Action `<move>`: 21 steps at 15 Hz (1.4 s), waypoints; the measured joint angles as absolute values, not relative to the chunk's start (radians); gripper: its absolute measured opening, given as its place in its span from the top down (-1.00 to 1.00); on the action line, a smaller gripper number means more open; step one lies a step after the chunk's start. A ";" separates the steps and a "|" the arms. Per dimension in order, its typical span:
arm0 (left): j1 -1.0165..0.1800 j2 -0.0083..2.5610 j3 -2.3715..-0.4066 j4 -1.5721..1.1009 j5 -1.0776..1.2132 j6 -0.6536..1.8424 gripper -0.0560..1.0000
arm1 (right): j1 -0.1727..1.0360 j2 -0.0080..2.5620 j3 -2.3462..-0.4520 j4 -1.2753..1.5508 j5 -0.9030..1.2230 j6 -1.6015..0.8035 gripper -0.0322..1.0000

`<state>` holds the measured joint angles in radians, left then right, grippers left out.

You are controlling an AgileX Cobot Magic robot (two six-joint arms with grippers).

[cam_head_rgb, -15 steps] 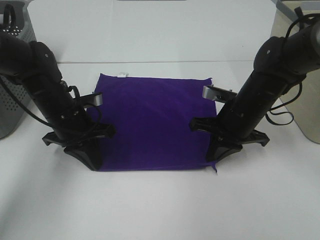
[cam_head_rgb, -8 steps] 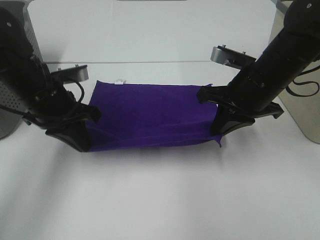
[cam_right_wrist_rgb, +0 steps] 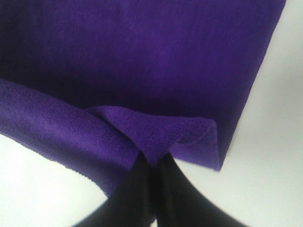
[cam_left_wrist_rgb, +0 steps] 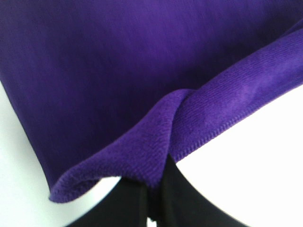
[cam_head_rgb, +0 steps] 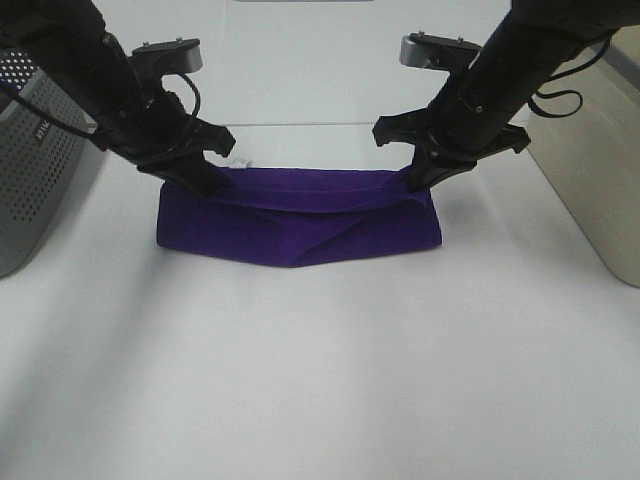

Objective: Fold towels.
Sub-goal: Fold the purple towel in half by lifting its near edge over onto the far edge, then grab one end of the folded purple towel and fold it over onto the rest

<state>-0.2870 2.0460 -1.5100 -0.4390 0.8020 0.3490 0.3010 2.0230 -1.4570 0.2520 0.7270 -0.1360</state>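
- One purple towel (cam_head_rgb: 300, 228) is lying across the middle of the counter (cam_head_rgb: 320, 380). It is doubled into a long left-to-right band, and its near edge is sagging to a shallow point at the centre.
- Two grippers are holding it. The left gripper (cam_head_rgb: 198, 182) is pinching the towel's far left corner, and the left wrist view is showing its fingers closed tight on a fold of cloth.
- The right gripper (cam_head_rgb: 416, 182) is clamping the far right corner the same way, with the upper layer draping between the two.
- Two containers are flanking the scene: a grey perforated basket (cam_head_rgb: 35, 160) at the left edge and a beige bin (cam_head_rgb: 590, 170) at the right edge. Both are sitting well apart from the towel.
- The counter is showing plain white, with a seam line running left to right just beyond the towel.
- Wide open surface is stretching along the towel's near side, while both arms are slanting in from the far corners.
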 joint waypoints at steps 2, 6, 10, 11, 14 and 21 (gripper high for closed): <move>-0.286 2.134 -1.647 -0.415 0.799 0.349 0.89 | 0.291 2.100 -1.562 0.231 0.728 -0.115 0.89; -0.282 2.285 -1.846 -0.328 0.777 0.315 0.89 | 0.263 2.246 -1.784 0.204 0.728 -0.096 0.89; -0.271 2.350 -1.892 -0.308 0.758 0.306 0.87 | 0.263 2.313 -1.826 0.195 0.728 -0.094 0.86; -0.269 2.351 -1.892 -0.307 0.755 0.306 0.78 | 0.263 2.321 -1.826 0.189 0.728 -0.094 0.73; -0.268 2.356 -1.895 -0.301 0.760 0.289 -0.09 | 0.263 2.327 -1.827 0.174 0.732 -0.093 -0.19; -0.159 2.367 -1.896 -0.312 0.949 0.277 -0.80 | 0.263 2.201 -1.829 0.144 0.954 -0.093 -0.66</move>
<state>-0.1590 2.3670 -1.8960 -0.3120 0.9490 0.2770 0.2630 2.2010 -1.8290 0.1440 0.9540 -0.0930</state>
